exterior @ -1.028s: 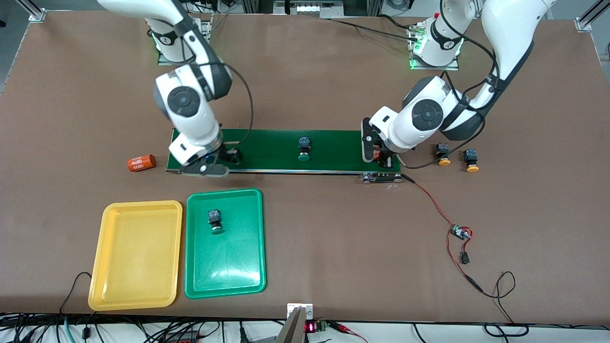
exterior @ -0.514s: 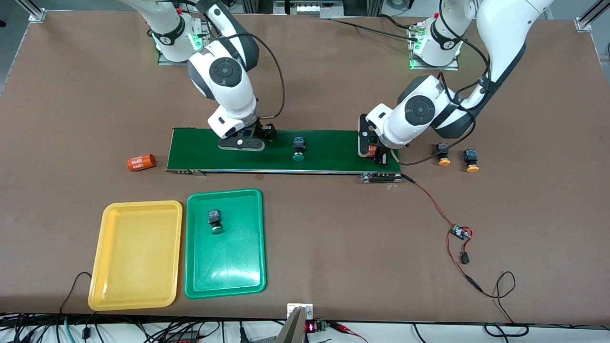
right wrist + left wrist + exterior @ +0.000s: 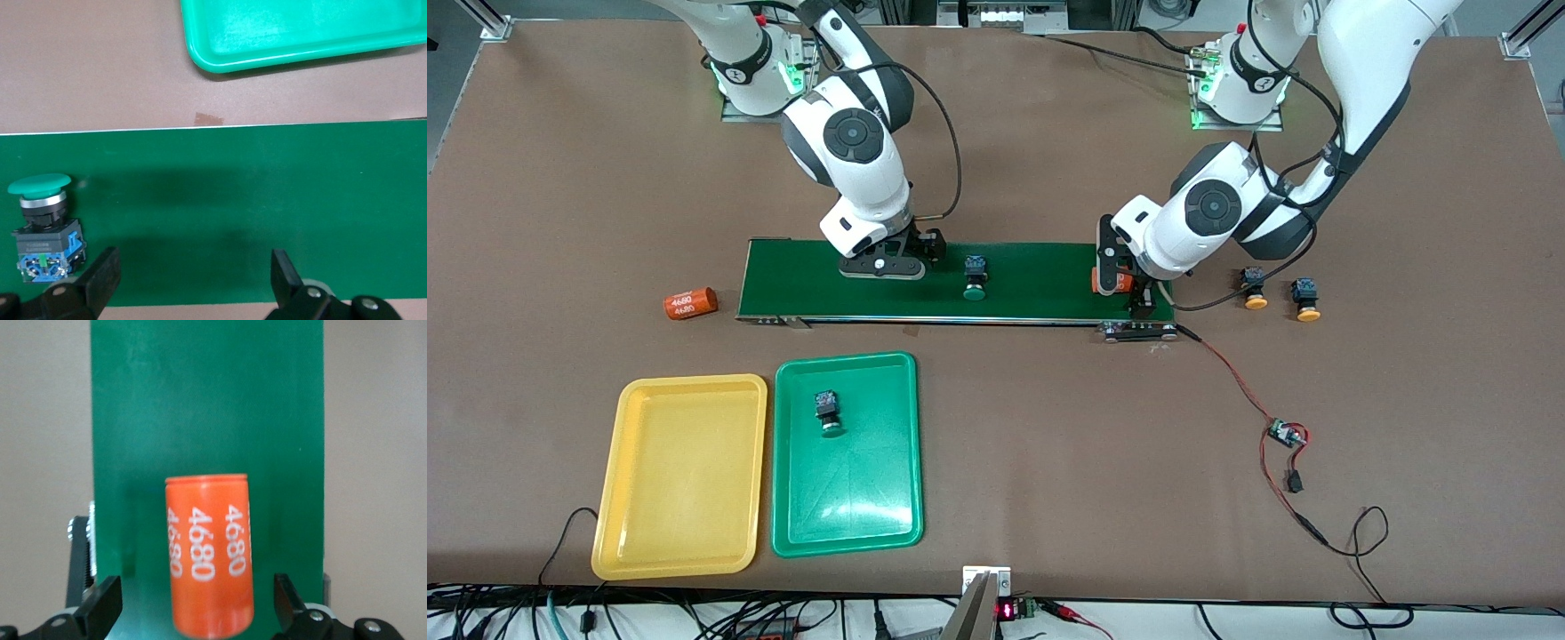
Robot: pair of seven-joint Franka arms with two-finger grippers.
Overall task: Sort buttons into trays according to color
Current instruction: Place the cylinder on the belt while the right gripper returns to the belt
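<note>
Now a green button (image 3: pixel 975 277) rides mid-belt — right gripper (image 3: pixel 882 267) hangs beside it, jaws wide, empty.
Light, rigid, smooth cap: pinch the boxy body. Left gripper (image 3: pixel 1123 286), jaws spread, stands over an orange cylinder (image 3: pixel 210 553).

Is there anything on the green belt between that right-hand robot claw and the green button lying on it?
No. In the front view only bare conveyor belt separates the right gripper from the green button.
</note>
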